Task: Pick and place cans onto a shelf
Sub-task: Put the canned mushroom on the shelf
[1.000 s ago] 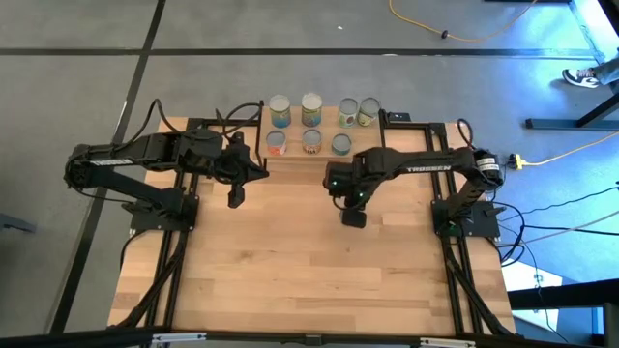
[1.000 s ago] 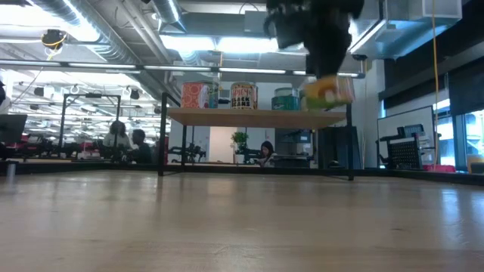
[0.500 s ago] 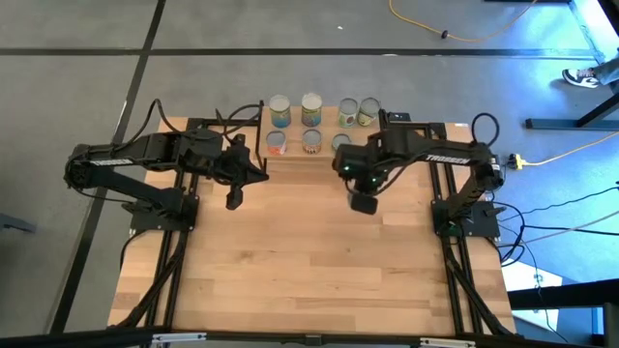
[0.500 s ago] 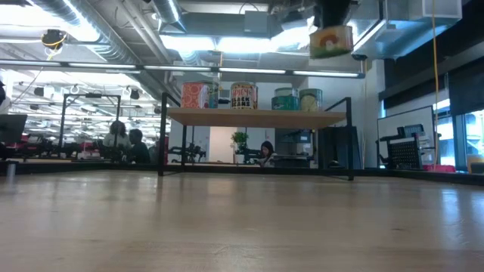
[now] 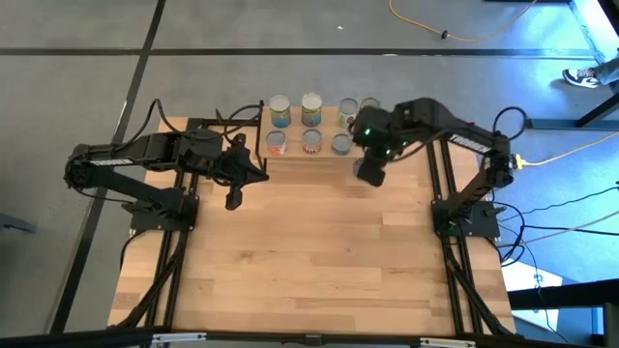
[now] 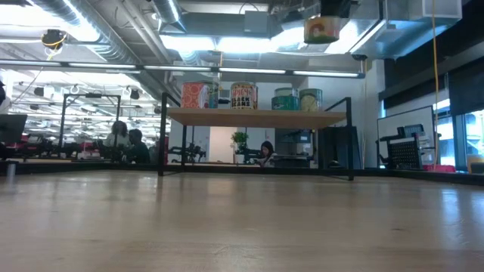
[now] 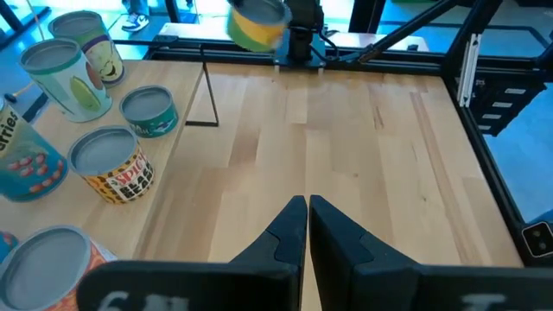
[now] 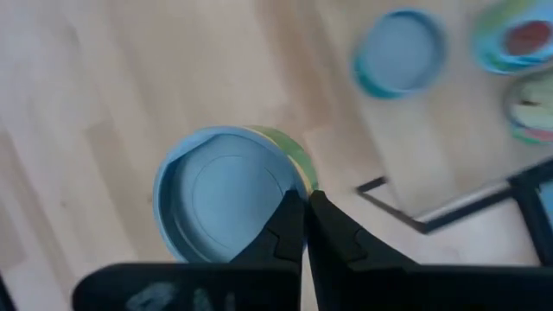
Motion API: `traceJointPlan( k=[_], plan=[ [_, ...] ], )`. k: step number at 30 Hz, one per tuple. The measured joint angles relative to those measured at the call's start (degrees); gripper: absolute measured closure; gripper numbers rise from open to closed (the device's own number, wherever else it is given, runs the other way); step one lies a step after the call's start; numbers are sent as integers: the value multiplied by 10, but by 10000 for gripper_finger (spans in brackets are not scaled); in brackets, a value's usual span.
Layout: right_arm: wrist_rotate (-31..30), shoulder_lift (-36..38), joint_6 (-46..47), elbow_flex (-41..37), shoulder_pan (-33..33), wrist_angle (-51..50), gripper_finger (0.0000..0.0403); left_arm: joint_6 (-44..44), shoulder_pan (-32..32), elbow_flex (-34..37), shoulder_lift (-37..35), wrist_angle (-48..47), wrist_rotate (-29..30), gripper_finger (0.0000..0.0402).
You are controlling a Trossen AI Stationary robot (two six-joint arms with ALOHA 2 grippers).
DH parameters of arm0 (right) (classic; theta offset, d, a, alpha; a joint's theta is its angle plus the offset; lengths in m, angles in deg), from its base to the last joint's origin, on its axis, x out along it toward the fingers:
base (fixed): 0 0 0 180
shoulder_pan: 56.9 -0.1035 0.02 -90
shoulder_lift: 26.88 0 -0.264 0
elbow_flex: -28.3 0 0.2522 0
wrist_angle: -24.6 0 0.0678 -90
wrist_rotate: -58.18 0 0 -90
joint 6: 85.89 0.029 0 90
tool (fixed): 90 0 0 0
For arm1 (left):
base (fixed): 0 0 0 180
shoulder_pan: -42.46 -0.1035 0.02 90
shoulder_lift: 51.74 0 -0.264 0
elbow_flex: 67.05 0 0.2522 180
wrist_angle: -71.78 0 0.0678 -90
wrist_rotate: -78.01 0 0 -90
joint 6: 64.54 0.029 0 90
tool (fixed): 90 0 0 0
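My right gripper [image 5: 370, 172] is shut on a yellow-green can [image 6: 321, 29] with a silvery top [image 8: 223, 206]. It holds the can high over the table, just in front of the shelf's right end. The shelf [image 5: 293, 130] has a light wood top [image 6: 257, 117] on black legs, and several cans [image 5: 311, 108] stand on it in two rows. They also show in the low view [image 6: 243, 96] and in the left wrist view [image 7: 111, 162]. My left gripper [image 5: 235, 198] is shut and empty near the shelf's left end. It also shows in its own wrist view [image 7: 306, 218]. My right gripper meets the can at the rim of its top [image 8: 298, 180], at one side, with the two fingers close together. The fingers [image 8: 287, 226] come from above, pointing down. The can hangs below them, clear of the table and above the tops of the shelved cans.
The wooden tabletop [image 5: 309, 261] stretches in front of the shelf. Black frame rails [image 5: 445, 203] run along the table's left and right sides. People sit in the room beyond the table [image 6: 125, 140].
My right gripper has gone up and toward the table's far edge, toward the shelf's right end, carrying the yellow-green can. The can has risen from about shelf-top height to well above the shelved cans. My left arm has kept still.
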Motion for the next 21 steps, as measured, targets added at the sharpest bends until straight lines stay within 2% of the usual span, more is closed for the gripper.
traceJointPlan(
  k=[7,13,17,21],
  plan=[
    [-15,15,-43,0,77,0,397,-3,0,0,0,1,3,391],
    [-14,14,-101,-31,143,43,397,-5,0,0,0,7,5,391],
    [29,13,-128,-65,186,84,397,-6,0,0,0,20,5,391],
    [38,14,-146,-101,216,116,397,-6,0,0,0,30,5,391]
  ],
)
